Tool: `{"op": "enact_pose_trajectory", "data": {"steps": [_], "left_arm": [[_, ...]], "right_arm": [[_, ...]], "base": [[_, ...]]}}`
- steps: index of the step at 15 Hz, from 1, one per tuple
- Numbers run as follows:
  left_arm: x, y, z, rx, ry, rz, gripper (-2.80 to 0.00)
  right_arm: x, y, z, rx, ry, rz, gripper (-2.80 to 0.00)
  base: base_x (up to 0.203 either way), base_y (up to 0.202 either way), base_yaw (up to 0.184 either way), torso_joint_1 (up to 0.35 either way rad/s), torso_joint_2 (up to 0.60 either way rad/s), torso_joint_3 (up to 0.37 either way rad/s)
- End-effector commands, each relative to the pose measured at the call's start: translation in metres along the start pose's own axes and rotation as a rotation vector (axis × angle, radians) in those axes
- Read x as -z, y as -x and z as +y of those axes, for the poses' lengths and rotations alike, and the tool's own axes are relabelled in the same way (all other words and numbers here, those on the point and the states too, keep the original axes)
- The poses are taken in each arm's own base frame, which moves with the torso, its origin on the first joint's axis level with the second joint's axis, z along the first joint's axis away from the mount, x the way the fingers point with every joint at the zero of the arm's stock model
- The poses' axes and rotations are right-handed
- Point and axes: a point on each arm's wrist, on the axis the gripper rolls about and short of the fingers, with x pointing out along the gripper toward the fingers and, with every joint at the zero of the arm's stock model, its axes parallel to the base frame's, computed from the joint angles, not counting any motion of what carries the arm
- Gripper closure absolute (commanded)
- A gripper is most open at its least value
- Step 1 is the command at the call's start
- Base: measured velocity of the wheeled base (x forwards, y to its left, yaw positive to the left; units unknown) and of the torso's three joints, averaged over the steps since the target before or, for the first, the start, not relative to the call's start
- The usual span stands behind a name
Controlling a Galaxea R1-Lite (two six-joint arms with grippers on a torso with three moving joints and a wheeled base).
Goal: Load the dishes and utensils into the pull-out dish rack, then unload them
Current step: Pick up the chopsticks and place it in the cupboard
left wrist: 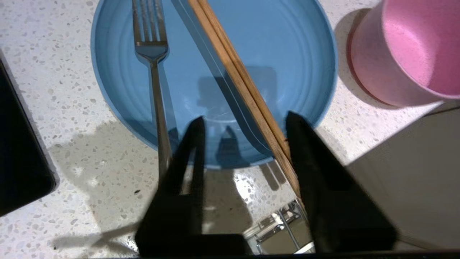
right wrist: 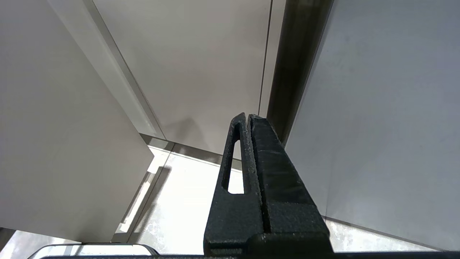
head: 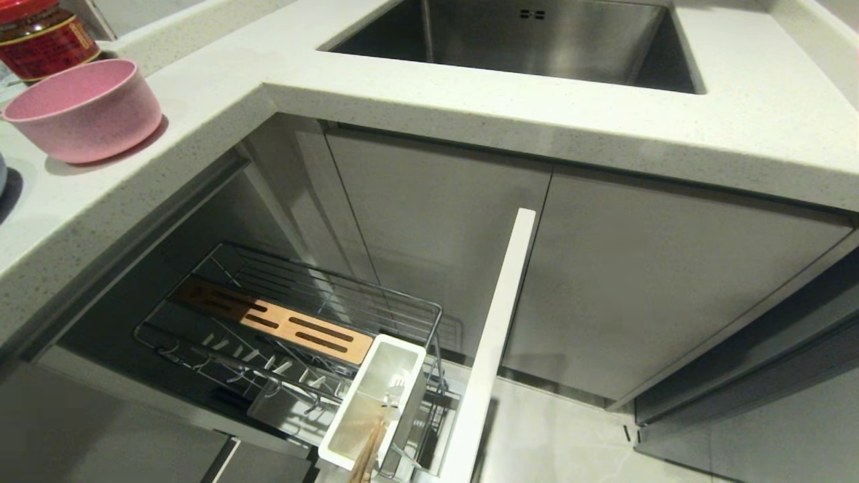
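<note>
In the left wrist view my left gripper point(left wrist: 246, 118) hangs open over the near rim of the light blue plate point(left wrist: 287, 54) on the speckled counter. A silver fork point(left wrist: 152, 54) and a pair of wooden chopsticks point(left wrist: 237, 72) lie across the plate. The chopsticks' near end lies below one finger point(left wrist: 316, 169), unclamped. The pink bowl point(left wrist: 413, 46) point(head: 84, 107) stands beside the plate. The pull-out dish rack point(head: 288, 295) is drawn out below the counter; thin brown sticks point(head: 366, 459) poke from its white utensil holder point(head: 372, 402). My right gripper point(right wrist: 248, 116) is shut and empty, parked near cabinet panels.
The steel sink point(head: 523, 40) is set in the counter at the back. A red-labelled jar point(head: 40, 33) stands behind the bowl. The rack's pale front panel point(head: 496, 335) juts out upright. A black object point(left wrist: 18, 162) lies on the counter beside the plate.
</note>
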Motion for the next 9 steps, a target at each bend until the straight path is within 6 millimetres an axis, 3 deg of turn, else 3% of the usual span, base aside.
{"op": "enact_pose_trajectory", "data": {"steps": [1, 9], "left_arm": [[0.001, -0.011, -0.003, -0.028, -0.006, 0.03, -2.8], [0.002, -0.037, -0.016, 0.01, 0.007, 0.129, -2.8]], "right_arm": [[0.007, -0.001, 0.0, 0.0, 0.0, 0.025, 0.0], [0.007, -0.001, 0.0, 0.0, 0.0, 0.025, 0.0]], "base": [[0.0, 0.0, 0.0, 0.0, 0.0, 0.0], [0.0, 0.0, 0.0, 0.0, 0.0, 0.0]]}}
